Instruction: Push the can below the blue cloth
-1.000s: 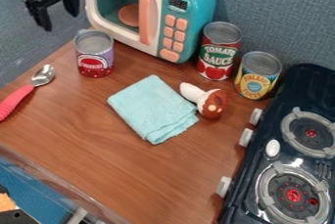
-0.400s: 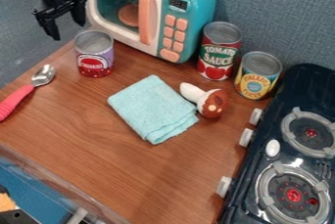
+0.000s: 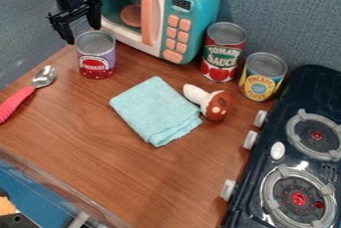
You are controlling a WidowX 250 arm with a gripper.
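Here, the brown wood-grain counter (image 3: 126, 172) meets textured blue-grey walls (image 3: 286, 13). The gripper (image 3: 84, 34) hangs at upper left, jaws apart, near the rim of the purple-and-red can (image 3: 96, 57), which stands upright beside the toy microwave (image 3: 194, 3). Mid-counter lies the folded blue cloth (image 3: 156, 110), a toy mushroom (image 3: 217, 105) just beside it. At right is a dark toy stove (image 3: 266, 155) with 2 visible burners; a pink-handled spoon (image 3: 19, 101) rests at left.

Wood-grain tabletop (image 3: 100, 142) | purple-red can (image 3: 96, 56) | pink-handled spoon (image 3: 17, 100) | blue cloth (image 3: 156, 111) | toy mushroom (image 3: 216, 105) | red can (image 3: 223, 53) | yellow can (image 3: 262, 78) | toy microwave (image 3: 198, 13) | toy stove (image 3: 278, 135)
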